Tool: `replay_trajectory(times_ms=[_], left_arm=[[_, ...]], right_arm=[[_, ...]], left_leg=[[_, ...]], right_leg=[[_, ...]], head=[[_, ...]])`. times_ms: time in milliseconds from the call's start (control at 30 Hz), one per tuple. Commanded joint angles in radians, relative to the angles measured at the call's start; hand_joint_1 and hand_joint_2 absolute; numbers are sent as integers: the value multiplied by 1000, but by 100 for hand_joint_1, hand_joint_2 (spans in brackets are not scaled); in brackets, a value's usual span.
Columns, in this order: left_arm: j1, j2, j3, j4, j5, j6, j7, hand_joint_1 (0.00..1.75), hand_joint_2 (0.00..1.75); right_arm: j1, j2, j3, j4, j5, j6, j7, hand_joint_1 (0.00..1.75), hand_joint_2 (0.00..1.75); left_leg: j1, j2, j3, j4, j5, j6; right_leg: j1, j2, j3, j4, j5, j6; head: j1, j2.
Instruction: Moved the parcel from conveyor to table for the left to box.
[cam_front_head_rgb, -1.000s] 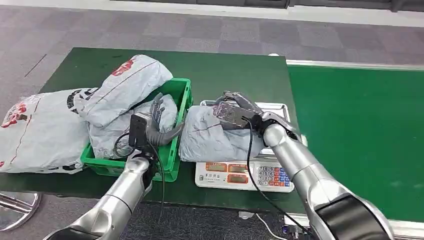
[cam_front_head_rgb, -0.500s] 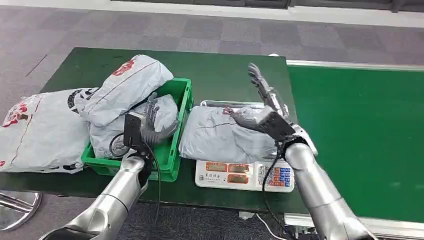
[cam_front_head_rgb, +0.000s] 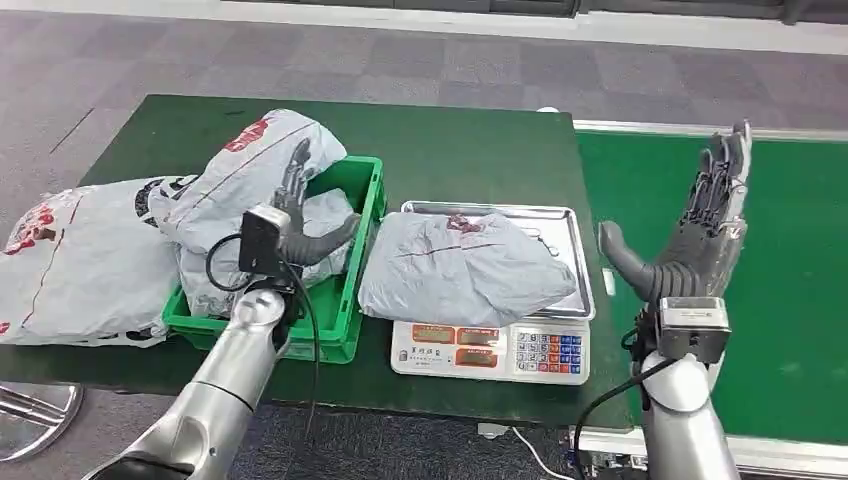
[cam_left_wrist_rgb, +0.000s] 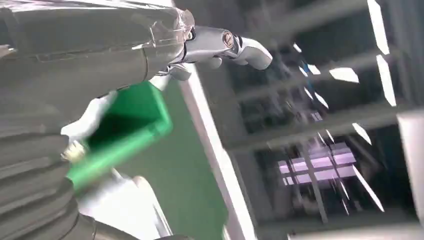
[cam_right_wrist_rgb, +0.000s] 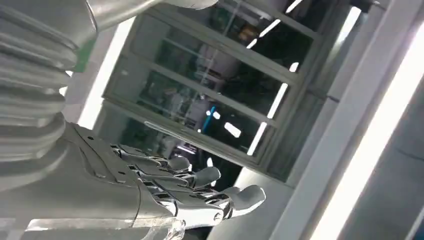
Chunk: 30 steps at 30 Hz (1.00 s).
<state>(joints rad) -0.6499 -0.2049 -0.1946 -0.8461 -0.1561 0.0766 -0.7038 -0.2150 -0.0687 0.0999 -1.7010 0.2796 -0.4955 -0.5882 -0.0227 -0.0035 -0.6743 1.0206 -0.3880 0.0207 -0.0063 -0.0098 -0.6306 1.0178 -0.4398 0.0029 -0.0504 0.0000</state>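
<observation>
A grey parcel (cam_front_head_rgb: 462, 267) lies on the tray of a scale (cam_front_head_rgb: 490, 350) at the table's right side, with no hand on it. My right hand (cam_front_head_rgb: 690, 235) is raised over the green conveyor (cam_front_head_rgb: 790, 290), right of the scale, fingers straight and spread, holding nothing. My left hand (cam_front_head_rgb: 300, 215) is up above the green crate (cam_front_head_rgb: 352, 262), fingers apart and empty, left of the parcel. In the right wrist view the right hand (cam_right_wrist_rgb: 165, 185) points at a ceiling with fingers extended. The left wrist view shows the left hand (cam_left_wrist_rgb: 150, 45) with the green crate (cam_left_wrist_rgb: 120, 132) beyond it.
The crate holds several grey mail bags (cam_front_head_rgb: 255, 180), piled above its rim. A large bag (cam_front_head_rgb: 75, 260) lies at the table's left edge. The dark green table (cam_front_head_rgb: 440, 145) is bare behind the scale. The scale's keypad (cam_front_head_rgb: 545, 352) faces the table's front edge.
My right hand let go of the parcel on the scale, then rose and swung right, out over the conveyor. My left hand lifted a little above the crate. The parcel stays put.
</observation>
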Motion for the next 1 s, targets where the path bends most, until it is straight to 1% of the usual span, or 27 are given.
replay_trajectory(times_ms=[33, 67, 100, 167, 200, 233, 267, 367, 400, 467, 500, 533, 600, 667, 700, 733, 767, 800, 833, 867, 900, 1000], left_arm=[[-183, -102, -371, 338, -345, 46, 104, 0, 175], [-200, -130, -394, 405, -365, 17, 131, 0, 175], [-202, -144, -429, 442, -370, 0, 160, 0, 175], [-198, -144, -560, 457, -399, 50, 238, 0, 175], [-193, -144, -596, 457, -397, 56, 260, 0, 175], [-190, -144, -602, 456, -393, 60, 262, 0, 175], [-190, -144, -602, 456, -393, 60, 262, 0, 175], [-197, -144, -600, 461, -391, 57, 261, 0, 175], [-209, -144, -625, 483, -398, -3, 313, 0, 175], [-223, -144, -682, 508, -414, -103, 462, 0, 175], [-229, -144, -679, 522, -370, -200, 549, 0, 175], [-241, -144, -739, 542, -407, -218, 607, 0, 175], [-239, -144, -726, 559, -380, -245, 651, 0, 175], [-245, -144, -736, 588, -384, -261, 715, 0, 175], [-247, -144, -728, 601, -385, -254, 728, 0, 175], [-245, -136, -724, 602, -395, -233, 729, 0, 175], [-243, -130, -712, 598, -392, -218, 720, 0, 175], [-242, -125, -695, 590, -381, -209, 698, 17, 175], [-240, -122, -673, 584, -366, -198, 676, 175, 175], [-239, -120, -640, 573, -343, -176, 631, 175, 175], [-244, -120, -633, 574, -342, -173, 626, 175, 175], [-246, -120, -633, 573, -342, -174, 625, 175, 175]], right_arm=[[-19, 47, -44, -39, 33, -3, 11, 0, 175], [-16, 48, -38, -47, 41, -4, 12, 0, 175], [-12, 45, -28, -52, 52, -9, 11, 0, 175], [-9, 29, -10, -54, 44, -10, 10, 0, 175], [-11, 26, -7, -51, 44, -12, 8, 0, 175], [-12, 25, -6, -48, 44, -12, 7, 0, 175], [-12, 25, -6, -48, 44, -12, 7, 0, 175], [-13, 24, -7, -47, 43, -12, 7, 0, 175], [-19, 16, 0, -40, 40, -6, 3, 0, 175], [-44, 6, 11, -18, 38, -5, 3, 0, 175], [-63, 3, 18, -4, 36, -2, 7, 0, 175], [-79, 0, 24, 7, 39, 0, 13, 0, 175], [-86, 2, 30, 13, 48, 8, 24, 0, 175], [-81, 22, 34, 19, 71, 16, 32, 0, 175], [-80, 31, 37, 25, 87, 20, 35, 0, 175], [-76, 43, 39, 28, 102, 23, 42, 0, 175], [-76, 47, 38, 28, 117, 23, 48, 0, 175], [-76, 49, 36, 24, 122, 23, 52, 0, 175], [-74, 49, 32, 19, 126, 22, 56, 0, 175], [-71, 44, 26, 9, 130, 23, 62, 0, 175], [-69, 39, 21, 4, 130, 26, 66, 0, 175], [-69, 38, 20, 3, 129, 27, 67, 0, 175]], left_leg=[[2, -4, 2, 0, 0, -4], [1, -6, 0, 1, 0, -2], [1, -9, 1, 1, 1, -3], [1, -7, 3, 0, 1, -2], [1, -8, 4, -1, 1, -2], [1, -6, 5, -2, 0, -2], [0, -3, 3, 0, 0, 0], [0, 2, 5, 0, -2, -2], [-1, 2, 2, 0, -2, -1], [0, 1, 6, -1, -2, -4], [-1, 1, 2, 0, -1, -1], [0, 2, 4, 0, -2, -1], [-1, 4, 2, 0, -2, 0], [-1, 5, 4, 0, -2, 0], [-1, 7, 6, -2, -2, -2], [-1, 5, 7, -2, -2, -1], [0, 7, 9, -3, -3, -2], [0, 8, 12, -4, -2, -3], [-1, 8, 12, -2, -4, -2], [-1, 7, 13, -2, -5, -1], [0, 10, 15, -3, -6, -3], [-1, 7, 15, -1, -6, -2]], right_leg=[[1, -3, 4, -1, -1, 0], [1, -5, 2, 0, -1, 0], [0, -9, 3, 0, -2, 1], [0, -7, 5, -2, -1, 1], [0, -7, 7, -3, -2, 2], [0, -5, 8, -4, -1, 3], [-1, -3, 5, -1, -1, 2], [-1, 3, 6, -2, -1, 2], [-1, 3, 3, -1, 0, 2], [0, 2, 6, -3, -1, 2], [-1, 1, 2, -1, 0, 2], [-1, 2, 4, -1, 0, 2], [-1, 4, 2, -1, 0, 3], [-1, 5, 4, -2, 0, 3], [-1, 7, 6, -3, 1, 3], [-1, 5, 8, -3, 0, 3], [0, 7, 9, -4, 0, 3], [0, 9, 11, -5, 1, 2], [-1, 8, 12, -3, 0, 2], [-1, 8, 13, -2, -1, 3], [0, 11, 13, -3, 0, 2], [-1, 8, 14, -1, -2, 2]], head=[[0, 0], [0, 0], [0, 0], [0, 0], [0, 0], [0, 0], [0, 0], [0, 0], [0, 0], [0, 0], [0, 0], [0, 0], [0, 0], [0, 0], [0, 0], [0, 0], [0, 0], [0, 0], [0, 0], [0, 0], [0, 0], [0, 0]])
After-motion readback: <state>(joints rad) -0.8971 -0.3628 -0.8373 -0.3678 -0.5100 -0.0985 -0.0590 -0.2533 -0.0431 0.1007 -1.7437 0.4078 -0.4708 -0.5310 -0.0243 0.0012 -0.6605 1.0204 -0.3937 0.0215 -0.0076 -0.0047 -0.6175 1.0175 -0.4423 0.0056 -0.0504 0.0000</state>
